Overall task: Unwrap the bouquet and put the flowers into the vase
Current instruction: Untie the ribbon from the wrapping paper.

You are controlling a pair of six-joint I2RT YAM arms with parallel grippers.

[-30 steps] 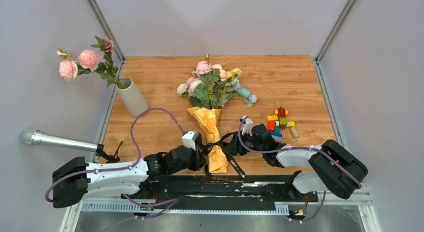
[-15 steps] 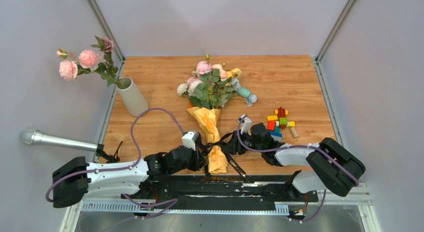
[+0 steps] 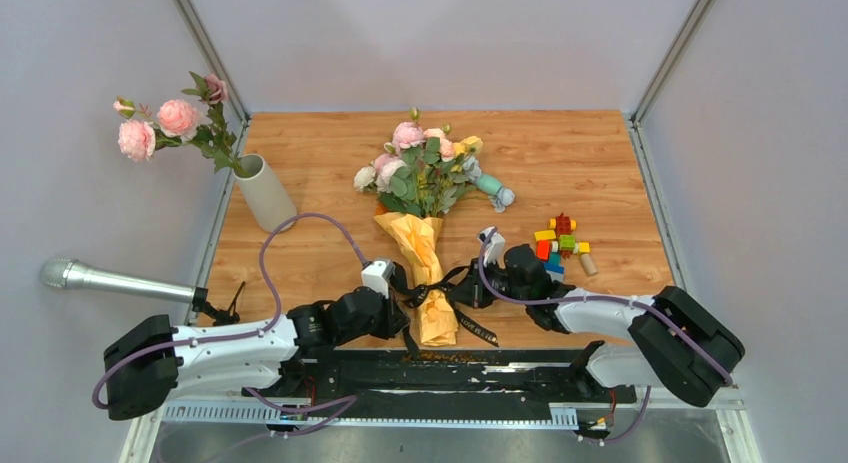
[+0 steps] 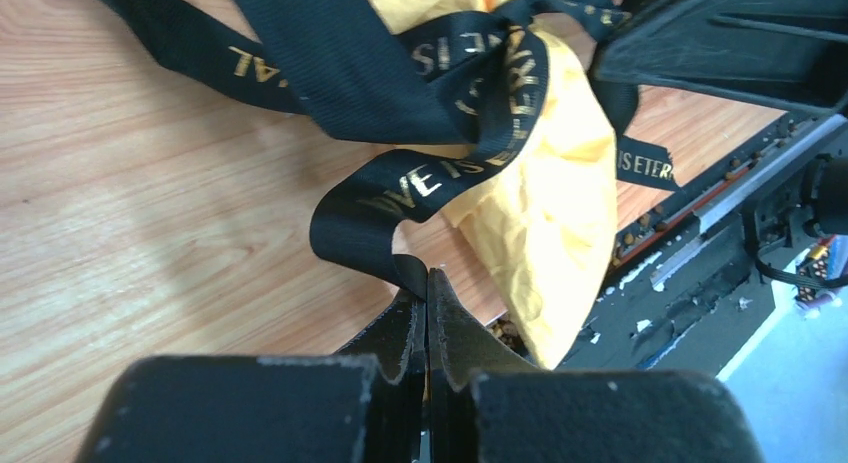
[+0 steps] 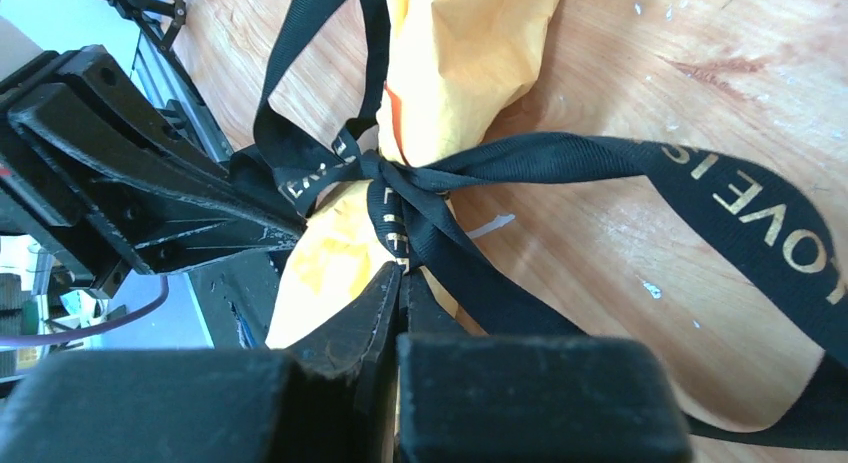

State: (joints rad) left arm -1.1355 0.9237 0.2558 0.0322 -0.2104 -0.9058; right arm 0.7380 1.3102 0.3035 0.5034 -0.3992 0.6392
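Note:
The bouquet (image 3: pixel 421 245) lies in the middle of the table, its orange paper (image 4: pixel 550 213) tied with a black strap (image 4: pixel 400 188). Its flowers (image 3: pixel 420 168) point to the far side. My left gripper (image 4: pixel 428 278) is shut on a loop of the strap, left of the paper's lower end (image 3: pixel 436 323). On the right of the bundle, my right gripper (image 5: pixel 403 273) is shut on a strand of the strap (image 5: pixel 395 218) just below the knot. The off-white vase (image 3: pixel 264 192) stands tilted at the far left with pink flowers (image 3: pixel 165 125) in it.
A pile of coloured toy blocks (image 3: pixel 560 245) lies right of the bouquet. A teal stick (image 3: pixel 492 188) lies by the blooms. A grey metal tube (image 3: pixel 110 280) juts in from the left. The black rail (image 3: pixel 450 368) runs along the near edge.
My right gripper has closed on the strap by the knot. The strap's loose end has swung to lie flatter. The left gripper has shifted slightly, still shut.

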